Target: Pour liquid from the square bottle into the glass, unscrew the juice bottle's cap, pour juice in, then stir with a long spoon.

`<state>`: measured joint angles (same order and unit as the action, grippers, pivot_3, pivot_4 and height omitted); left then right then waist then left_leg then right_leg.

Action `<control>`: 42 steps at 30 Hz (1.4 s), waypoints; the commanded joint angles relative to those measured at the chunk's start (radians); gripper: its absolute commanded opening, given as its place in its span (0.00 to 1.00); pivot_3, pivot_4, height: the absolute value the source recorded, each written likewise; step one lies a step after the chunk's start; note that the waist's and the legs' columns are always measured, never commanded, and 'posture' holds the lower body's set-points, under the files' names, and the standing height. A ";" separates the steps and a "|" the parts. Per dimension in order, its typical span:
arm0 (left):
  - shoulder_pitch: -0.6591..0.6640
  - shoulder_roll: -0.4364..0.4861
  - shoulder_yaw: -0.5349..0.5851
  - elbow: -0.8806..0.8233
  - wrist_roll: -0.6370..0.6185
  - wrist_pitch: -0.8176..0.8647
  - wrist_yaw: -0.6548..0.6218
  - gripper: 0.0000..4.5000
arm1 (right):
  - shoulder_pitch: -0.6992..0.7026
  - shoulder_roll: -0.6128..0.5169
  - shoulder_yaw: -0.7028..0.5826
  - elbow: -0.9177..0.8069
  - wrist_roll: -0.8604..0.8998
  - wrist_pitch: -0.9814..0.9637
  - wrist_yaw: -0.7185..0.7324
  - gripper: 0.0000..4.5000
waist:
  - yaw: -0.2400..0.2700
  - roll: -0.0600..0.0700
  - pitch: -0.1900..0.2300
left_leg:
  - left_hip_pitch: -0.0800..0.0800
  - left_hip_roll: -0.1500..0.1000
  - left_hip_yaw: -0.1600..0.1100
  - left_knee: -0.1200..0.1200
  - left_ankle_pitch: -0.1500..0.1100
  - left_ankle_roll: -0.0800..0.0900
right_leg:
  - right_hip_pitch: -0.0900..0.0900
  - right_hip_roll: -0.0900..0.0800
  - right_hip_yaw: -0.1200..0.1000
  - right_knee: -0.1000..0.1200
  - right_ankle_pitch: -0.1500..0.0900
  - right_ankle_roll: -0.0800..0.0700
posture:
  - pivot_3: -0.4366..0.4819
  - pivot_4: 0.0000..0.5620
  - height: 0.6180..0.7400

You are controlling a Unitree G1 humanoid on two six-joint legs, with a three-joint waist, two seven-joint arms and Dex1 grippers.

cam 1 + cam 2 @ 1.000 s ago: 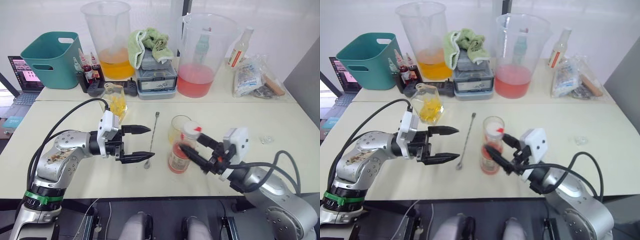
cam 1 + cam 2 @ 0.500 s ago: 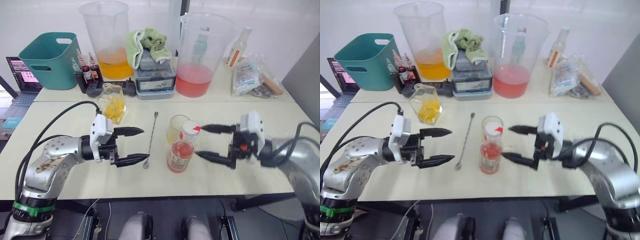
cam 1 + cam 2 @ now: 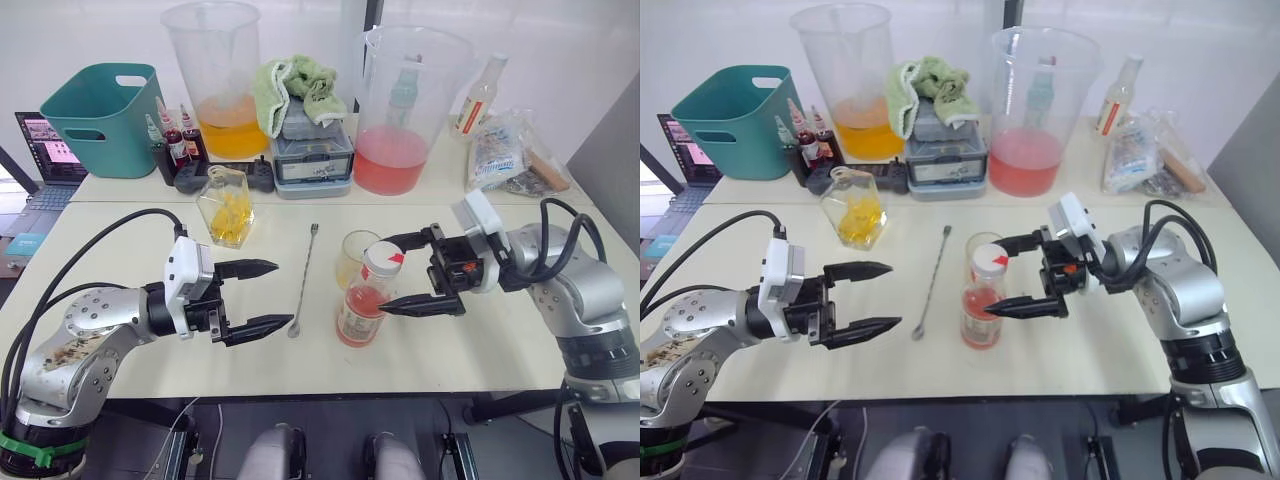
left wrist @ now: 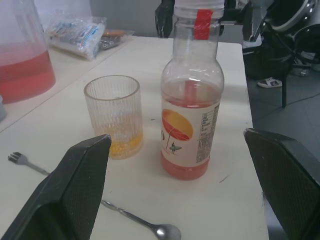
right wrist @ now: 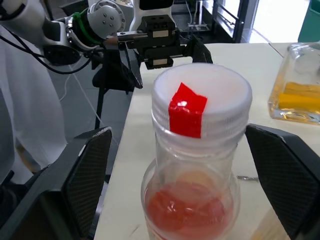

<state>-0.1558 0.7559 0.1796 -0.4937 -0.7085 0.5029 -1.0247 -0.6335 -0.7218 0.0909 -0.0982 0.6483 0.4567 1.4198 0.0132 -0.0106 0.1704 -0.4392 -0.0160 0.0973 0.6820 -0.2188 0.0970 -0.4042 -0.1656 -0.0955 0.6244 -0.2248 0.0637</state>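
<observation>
Juice bottle [image 3: 363, 297] capped, mid-table near front edge, clear of glass [image 3: 355, 257] behind; long spoon [image 3: 303, 280] just left; right gripper [image 3: 404, 274] spread around cap, left gripper [image 3: 262, 297] spread, empty; square bottle [image 3: 227, 205] behind left gripper.

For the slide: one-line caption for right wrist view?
Open right hand approaching the capped juice bottle, open left hand facing it.

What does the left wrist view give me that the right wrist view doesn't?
Left wrist only: the glass with a little yellow liquid at its bottom, the long spoon lying in front of it, and the juice bottle's label. Right wrist only: the square bottle and the left gripper, open. Both show the juice bottle with its white cap and red tape still on.
</observation>
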 commanded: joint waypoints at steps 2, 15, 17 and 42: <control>0.005 0.016 0.025 -0.039 -0.017 -0.001 0.017 1.00 | -0.005 0.025 0.009 0.015 -0.041 -0.044 0.004 0.73 | 0.001 0.000 0.000 | 0.000 0.000 0.000 0.000 0.000 0.000 | 0.000 0.000 0.000 0.000 0.000 0.000 | 0.48 0.27 0.99; -0.056 0.004 -0.024 0.020 -0.003 -0.021 -0.015 1.00 | 0.080 0.034 -0.150 -0.228 0.076 0.116 -0.245 0.28 | 0.002 0.000 0.000 | 0.000 -0.001 0.001 0.000 -0.003 -0.007 | 0.000 0.000 0.000 0.000 0.000 0.000 | 0.48 0.27 0.99; -0.067 0.002 -0.034 0.032 -0.001 -0.026 -0.026 1.00 | 0.125 0.043 -0.185 -0.315 0.108 0.167 -0.342 0.28 | 0.002 0.000 0.000 | 0.000 0.000 0.000 0.000 -0.003 -0.007 | 0.000 0.000 0.000 0.001 0.000 0.000 | 0.48 0.27 0.99; -0.200 -0.022 -0.139 0.180 0.040 -0.064 -0.155 1.00 | 0.412 0.094 -0.161 -0.661 0.119 0.305 -0.856 0.64 | 0.002 0.000 0.000 | 0.000 0.000 0.001 -0.001 0.000 -0.002 | 0.000 0.001 0.000 0.000 0.000 0.000 | 0.48 0.27 0.99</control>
<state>-0.3423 0.7358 0.0326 -0.2982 -0.6687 0.4560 -1.1722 -0.2213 -0.6256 -0.0591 -0.7425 0.7506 0.7712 0.5577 0.0154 -0.0106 0.1704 -0.4392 -0.0159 0.0986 0.6814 -0.2184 0.0954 -0.4043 -0.1641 -0.0952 0.6243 -0.2250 0.0639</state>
